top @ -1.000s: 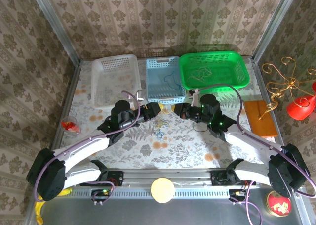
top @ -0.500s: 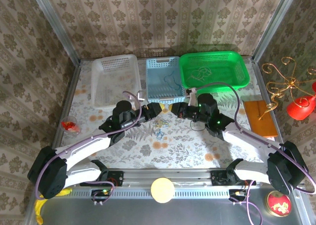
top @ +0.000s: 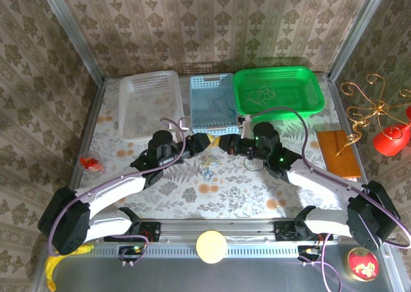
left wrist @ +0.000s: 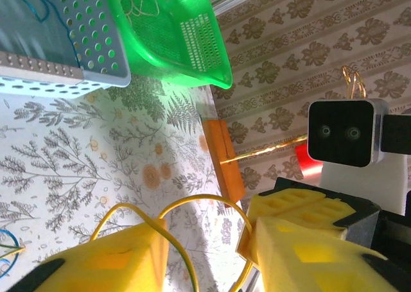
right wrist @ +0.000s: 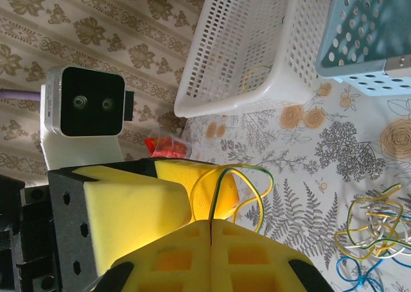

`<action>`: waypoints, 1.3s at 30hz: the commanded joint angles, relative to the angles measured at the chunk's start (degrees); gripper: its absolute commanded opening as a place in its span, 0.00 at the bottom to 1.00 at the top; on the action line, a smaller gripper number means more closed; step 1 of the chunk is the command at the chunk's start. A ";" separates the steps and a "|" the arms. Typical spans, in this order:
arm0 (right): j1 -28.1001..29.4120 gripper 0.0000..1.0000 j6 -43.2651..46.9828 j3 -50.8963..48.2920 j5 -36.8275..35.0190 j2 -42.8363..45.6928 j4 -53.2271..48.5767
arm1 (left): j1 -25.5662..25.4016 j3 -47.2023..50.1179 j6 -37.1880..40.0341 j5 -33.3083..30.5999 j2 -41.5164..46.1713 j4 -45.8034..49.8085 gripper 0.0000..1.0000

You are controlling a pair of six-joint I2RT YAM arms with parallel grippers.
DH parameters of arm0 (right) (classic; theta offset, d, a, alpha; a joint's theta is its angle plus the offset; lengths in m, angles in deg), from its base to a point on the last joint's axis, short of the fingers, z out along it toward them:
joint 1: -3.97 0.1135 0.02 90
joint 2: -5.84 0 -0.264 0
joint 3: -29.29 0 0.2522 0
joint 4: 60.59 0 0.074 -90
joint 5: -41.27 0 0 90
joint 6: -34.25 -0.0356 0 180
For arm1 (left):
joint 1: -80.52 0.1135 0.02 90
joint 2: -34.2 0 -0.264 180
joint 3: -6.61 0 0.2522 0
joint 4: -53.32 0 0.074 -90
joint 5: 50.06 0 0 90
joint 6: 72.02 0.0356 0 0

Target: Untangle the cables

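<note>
My right gripper (right wrist: 212,224) is shut on a thin yellow-and-green cable (right wrist: 257,173) that loops up from the seam of its pads. My left gripper (left wrist: 209,235) faces it tip to tip above the table's middle. The left jaws stand apart, with the yellow cable (left wrist: 192,199) arching through the gap and over one finger (left wrist: 109,260). In the top view the left gripper (top: 214,142) and the right gripper (top: 230,144) meet just in front of the blue basket (top: 215,115). A tangle of yellow, pale and blue cables (top: 207,171) lies on the cloth below them, and the right wrist view shows this tangle (right wrist: 376,234) too.
Three baskets line the back: white (top: 151,80), blue, and green (top: 314,90) holding tan cords (top: 260,96). An orange board (top: 340,152) and a gold stand (top: 363,109) stand at the right. A red packet (top: 91,162) lies at the left, and a dark loop (top: 253,163) lies under the right arm.
The right arm has slid a little left, bringing its shut gripper up against the left one. The left jaws have narrowed around the yellow cable loop.
</note>
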 commanded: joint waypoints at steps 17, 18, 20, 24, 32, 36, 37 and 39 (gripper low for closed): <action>0.32 0.29 0.11 -3.03 -6.90 1.24 -2.24 | 0.91 -0.60 8.08 -5.08 7.16 2.80 0.00; 0.24 0.35 0.43 -3.08 -7.61 1.47 -3.24 | 0.96 -1.00 9.31 -4.92 7.78 3.54 0.00; -0.01 0.45 1.07 -3.17 -8.48 2.12 -4.94 | 1.30 -1.57 11.61 -4.04 8.82 4.81 0.00; -0.72 0.54 2.26 -2.70 -8.95 4.24 -7.57 | 2.07 -1.98 15.01 -2.47 10.52 6.89 0.00; -1.00 0.65 5.89 0.87 -8.31 7.15 -12.94 | 3.14 -1.54 17.28 1.27 10.70 6.13 0.00; -0.75 0.65 4.25 -0.14 -6.53 5.91 -9.24 | 3.23 -1.04 15.66 0.79 10.82 4.72 0.00; -0.45 0.65 3.49 -0.72 -5.96 5.38 -7.42 | 3.23 -0.82 14.65 0.19 10.89 4.32 0.00; 0.36 0.65 2.48 -1.93 -4.95 4.24 -3.33 | 3.31 -0.03 12.26 -1.15 10.99 2.65 0.00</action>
